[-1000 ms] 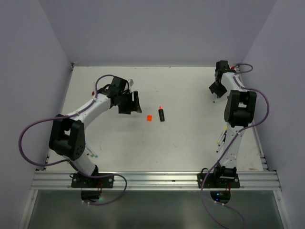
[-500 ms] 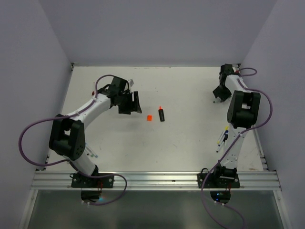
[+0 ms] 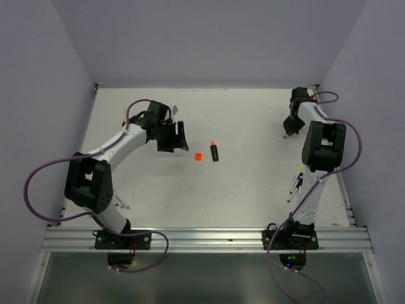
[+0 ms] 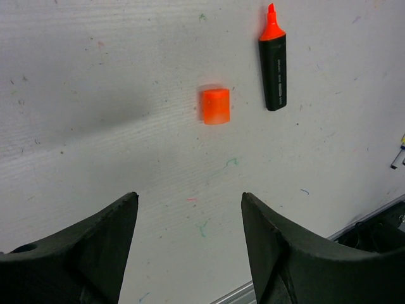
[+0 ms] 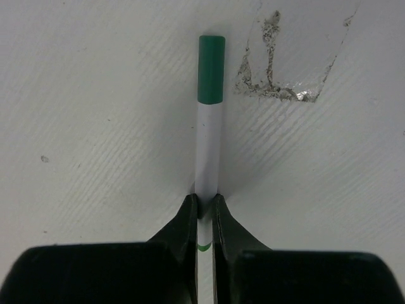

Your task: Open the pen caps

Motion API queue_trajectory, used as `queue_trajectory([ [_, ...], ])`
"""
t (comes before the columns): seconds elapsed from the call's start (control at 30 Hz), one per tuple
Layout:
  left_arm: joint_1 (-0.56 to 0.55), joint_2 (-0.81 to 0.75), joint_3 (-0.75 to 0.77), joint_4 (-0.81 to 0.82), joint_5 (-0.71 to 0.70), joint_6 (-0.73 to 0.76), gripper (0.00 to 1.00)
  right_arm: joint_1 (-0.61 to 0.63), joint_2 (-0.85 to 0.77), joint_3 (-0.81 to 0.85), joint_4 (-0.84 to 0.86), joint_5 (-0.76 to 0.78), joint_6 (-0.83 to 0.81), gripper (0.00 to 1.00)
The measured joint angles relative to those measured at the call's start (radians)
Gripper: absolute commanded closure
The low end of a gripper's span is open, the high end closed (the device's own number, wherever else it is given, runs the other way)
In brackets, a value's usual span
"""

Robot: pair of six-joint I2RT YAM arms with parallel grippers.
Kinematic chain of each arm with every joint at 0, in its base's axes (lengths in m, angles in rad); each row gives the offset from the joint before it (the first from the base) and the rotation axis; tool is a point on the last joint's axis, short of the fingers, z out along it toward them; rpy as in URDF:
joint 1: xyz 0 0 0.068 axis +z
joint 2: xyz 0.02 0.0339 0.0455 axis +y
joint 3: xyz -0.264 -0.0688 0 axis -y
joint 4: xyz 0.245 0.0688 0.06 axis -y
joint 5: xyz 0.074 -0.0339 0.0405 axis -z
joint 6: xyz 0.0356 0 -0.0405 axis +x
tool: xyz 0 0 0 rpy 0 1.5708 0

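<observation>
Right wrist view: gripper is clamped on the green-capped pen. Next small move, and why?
Probably lift the pen slightly and bring it toward the middle. The right gripper is shut on it, the green cap is still on, and the open left gripper hangs far off by the orange cap.

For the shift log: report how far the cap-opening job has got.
Done: the black marker lies uncapped, its orange cap beside it, apart. In hand: the right gripper is shut on a white pen whose green cap is on. Left: that cap, plus the pens by the right arm's base, too small to judge. The left gripper is open and empty.
</observation>
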Motion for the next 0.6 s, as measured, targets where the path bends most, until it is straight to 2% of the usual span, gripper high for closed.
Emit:
queue_trajectory([
  [0.17, 0.0, 0.0, 0.055, -0.009, 0.039, -0.01, 0.3, 0.066, -0.016, 0.005, -0.035, -0.024, -0.056, 1.0],
  [0.33, 0.015, 0.0, 0.098, 0.023, 0.136, -0.054, 0.3, 0.266, -0.103, 0.033, -0.092, -0.126, -0.134, 1.0],
  [0.5, 0.063, 0.009, 0.098, 0.084, 0.253, -0.132, 0.31, 0.47, -0.297, -0.047, -0.044, -0.394, -0.21, 1.0],
  [0.6, 0.079, 0.011, 0.087, 0.145, 0.312, -0.185, 0.31, 0.543, -0.379, -0.11, -0.018, -0.538, -0.238, 1.0],
])
